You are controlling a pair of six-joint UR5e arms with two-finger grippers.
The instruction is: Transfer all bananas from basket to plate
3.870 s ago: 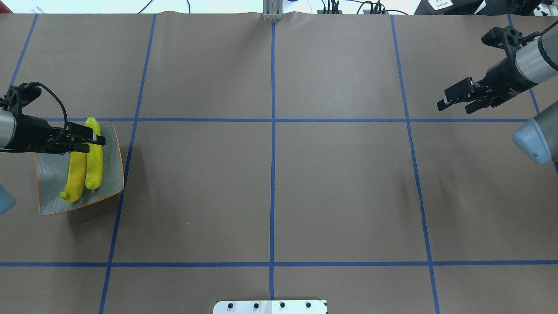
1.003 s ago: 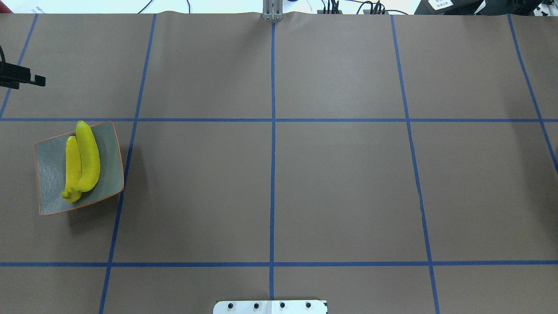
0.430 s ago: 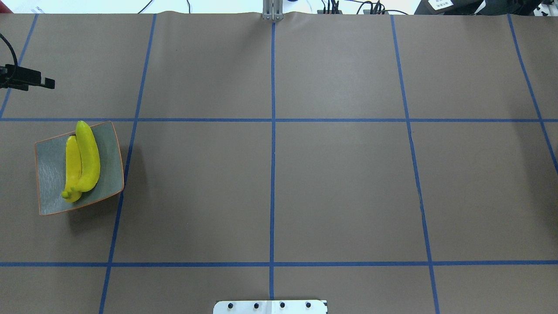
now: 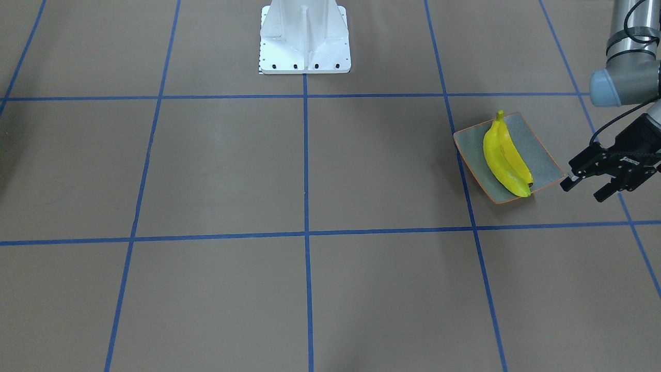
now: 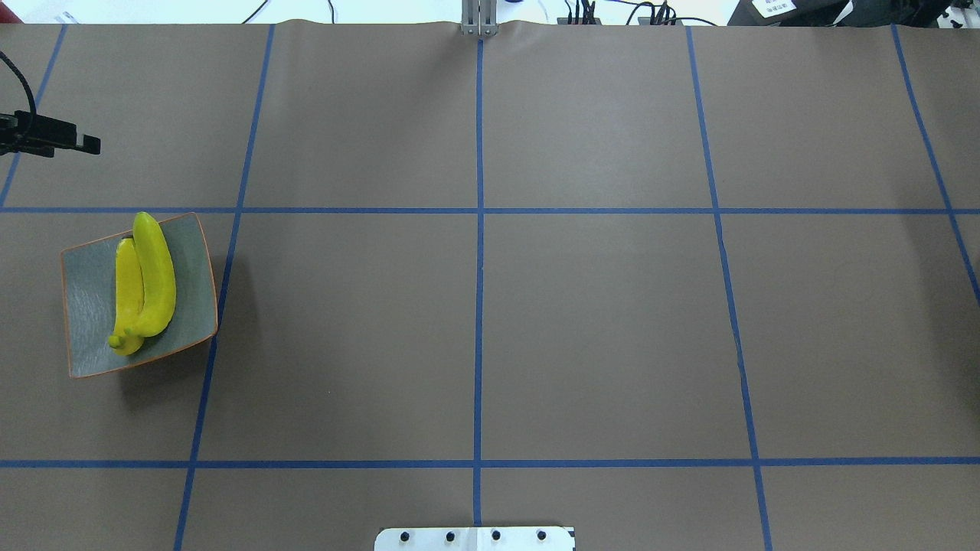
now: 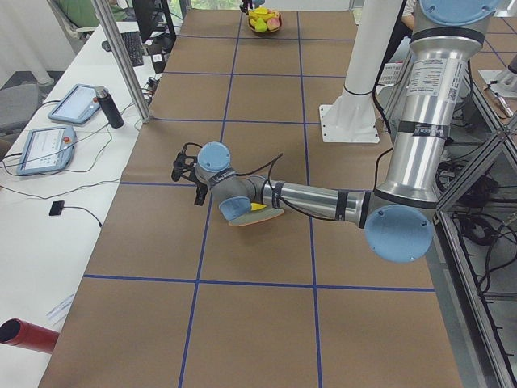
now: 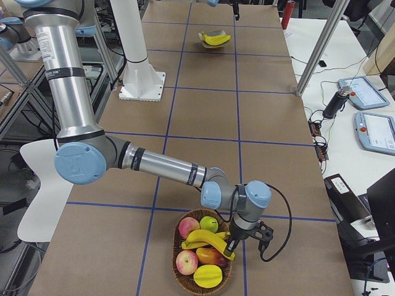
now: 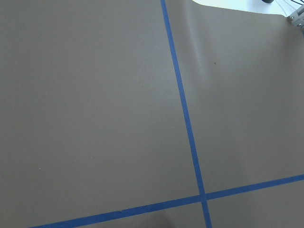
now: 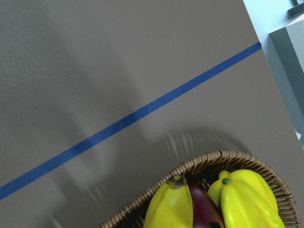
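The grey-green plate (image 5: 88, 306) with an orange rim sits at the table's left and also shows in the front view (image 4: 545, 163). Two yellow bananas (image 5: 157, 279) lie on it side by side (image 4: 503, 155). My left gripper (image 5: 80, 145) is open and empty, past the plate's far side (image 4: 581, 190). The wicker basket (image 7: 175, 268) shows at the table's right end, with bananas (image 7: 200, 238) on top of other fruit. My right gripper (image 7: 232, 245) hangs over those bananas; it is about half open and closing. In the right wrist view the basket rim (image 9: 209, 159) and a banana end (image 9: 168, 209) show.
The basket also holds apples (image 7: 188, 227) and other yellow fruit (image 9: 247, 199). The robot's white base (image 4: 304, 36) stands at the table's near-middle edge. Blue tape lines (image 5: 478, 229) cross the brown table. Tablets (image 7: 373, 129) lie on the side bench.
My left gripper let go of the second banana on the plate and drew away to the far left, then crept slightly right. My right arm has left the overhead view.
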